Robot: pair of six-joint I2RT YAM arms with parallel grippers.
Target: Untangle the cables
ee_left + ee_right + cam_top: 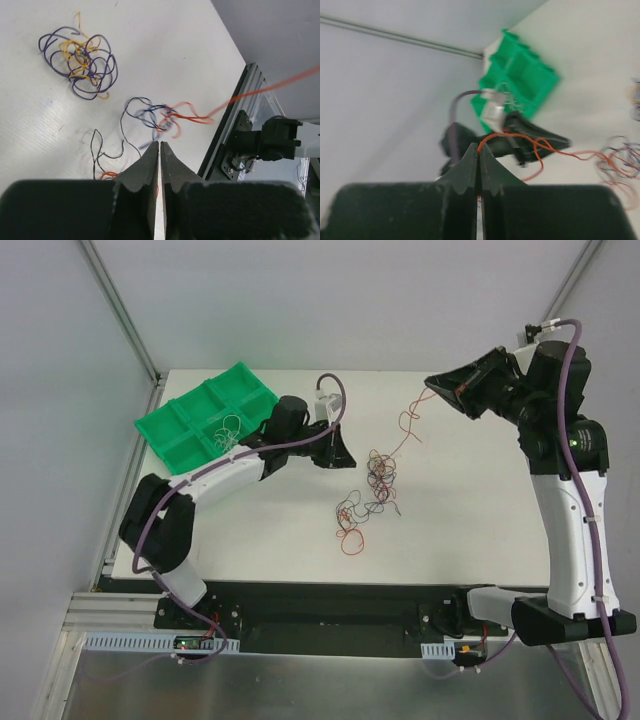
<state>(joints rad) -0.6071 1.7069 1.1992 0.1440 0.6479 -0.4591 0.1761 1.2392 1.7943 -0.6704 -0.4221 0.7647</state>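
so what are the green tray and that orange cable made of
green tray: looks like moulded plastic, uniform bright colour, thin divider walls. orange cable: apparently thin plastic-insulated wire; it holds curls and kinks. the core is not visible.

White table [470, 525] boxed in by plain grey walls [350, 300] (aluminium posts [120, 308] in the far corners), evenly and softly lit.

White arms [568, 530] with black joints [548, 368], purple cables [574, 360], dark jaws.
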